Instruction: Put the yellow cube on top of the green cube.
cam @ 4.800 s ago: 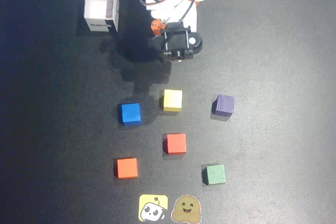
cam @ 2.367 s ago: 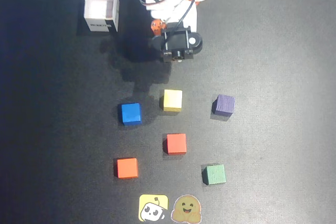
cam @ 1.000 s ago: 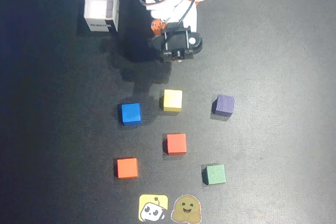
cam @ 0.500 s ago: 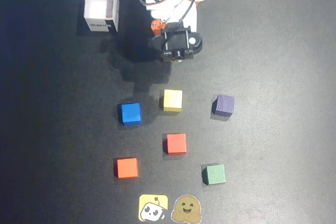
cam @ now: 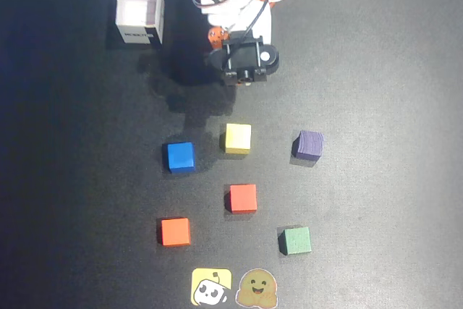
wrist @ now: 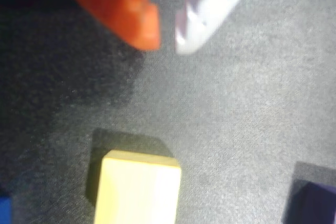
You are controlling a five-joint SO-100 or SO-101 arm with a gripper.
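Observation:
The yellow cube [cam: 238,138] rests on the black mat in the middle of the overhead view. In the wrist view the yellow cube [wrist: 137,187] fills the lower centre. The green cube [cam: 295,240] sits apart from it, toward the lower right, and does not show in the wrist view. My gripper [cam: 242,79] is folded close to the arm's base, above the yellow cube in the overhead view. In the wrist view my gripper [wrist: 167,42] hovers over bare mat short of the yellow cube. Its orange and white fingers are nearly together, with nothing between them.
A blue cube [cam: 180,157], a purple cube [cam: 309,145], a red cube [cam: 243,197] and an orange cube [cam: 175,231] lie around the yellow one. An open white box [cam: 139,12] stands at the upper left. Two flat stickers [cam: 211,287] lie at the bottom edge.

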